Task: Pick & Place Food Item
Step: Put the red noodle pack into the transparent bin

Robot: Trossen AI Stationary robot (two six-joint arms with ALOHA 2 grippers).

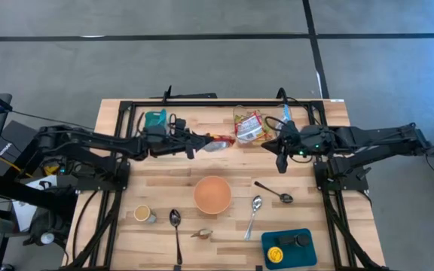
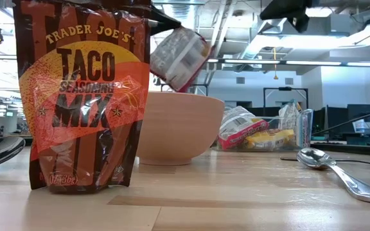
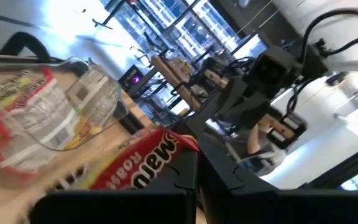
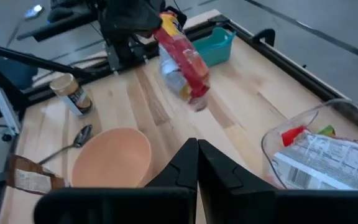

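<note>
the left claw (image 1: 199, 143) is clamped on a red snack packet (image 1: 218, 142), holding it in the air above the bench (image 1: 164, 188), over the back half and behind the bowl (image 1: 212, 194); in the right wrist view the packet (image 4: 182, 62) hangs tilted from that claw, clear of the wood. the right claw (image 1: 280, 159) has its fingers together with nothing between them, hovering near the back right of the bench, just in front of a clear bag of snacks (image 1: 249, 126). the bowl, orange and empty, sits mid-bench, well apart from both claws. right of it lie two spoons, a light one (image 1: 254, 212) and a dark one (image 1: 274, 193); a third spoon (image 1: 175, 229) lies to the bowl's front left, beside a small cup (image 1: 143, 214). a teal tray (image 1: 288, 248) sits at the front right corner, and a teal bin (image 1: 155, 118) at the back left. in the low view a taco mix pouch (image 2: 85, 96) stands upright close to the camera, with the bowl (image 2: 175, 127) behind it and the held packet (image 2: 180, 58) up above the bowl's rim.
</note>
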